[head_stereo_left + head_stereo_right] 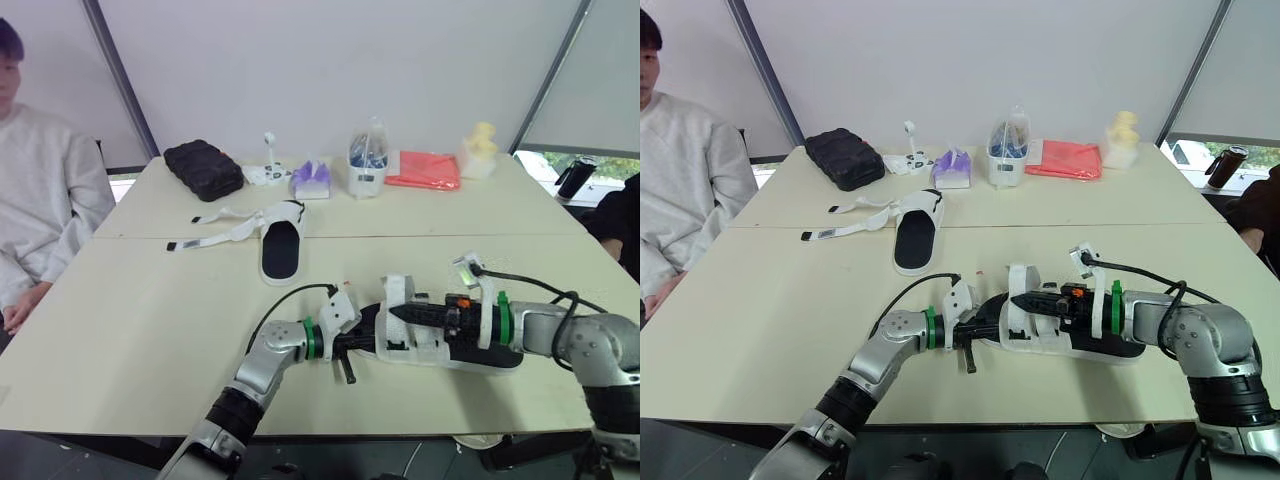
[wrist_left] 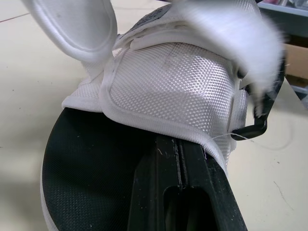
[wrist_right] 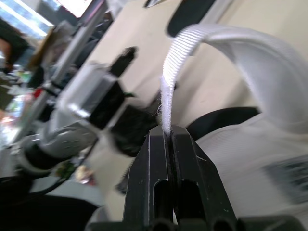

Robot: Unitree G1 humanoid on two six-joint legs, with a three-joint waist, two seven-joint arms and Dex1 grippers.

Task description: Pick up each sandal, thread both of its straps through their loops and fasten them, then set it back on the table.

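Near sandal [image 1: 402,345]: at front of table [image 1: 150,330], lengthwise betw. both claws. Resting or just lifted: cannot tell.

L claw [image 2: 178,144]: at sandal's L end. Fingers closed together, no gap seen. Tips sit over black insole, at edge of white mesh upper. Whether anything is pinched: cannot tell. Black loop [image 2: 257,129] at side of upper.

R claw [image 3: 168,131]: clamped on strap [image 3: 166,91]. White webbing held edge-on betw. fingertips; rest of strap arches up and over the upper.

2nd sandal [image 1: 282,250]: mid-table, well apart from claws, sole down. Both its straps [image 1: 222,215] lie open and flat, trailing to L.

Far edge: black pouch [image 1: 203,168], red cloth [image 1: 423,170]. Person [image 1: 40,190] in grey top seated at table's L side
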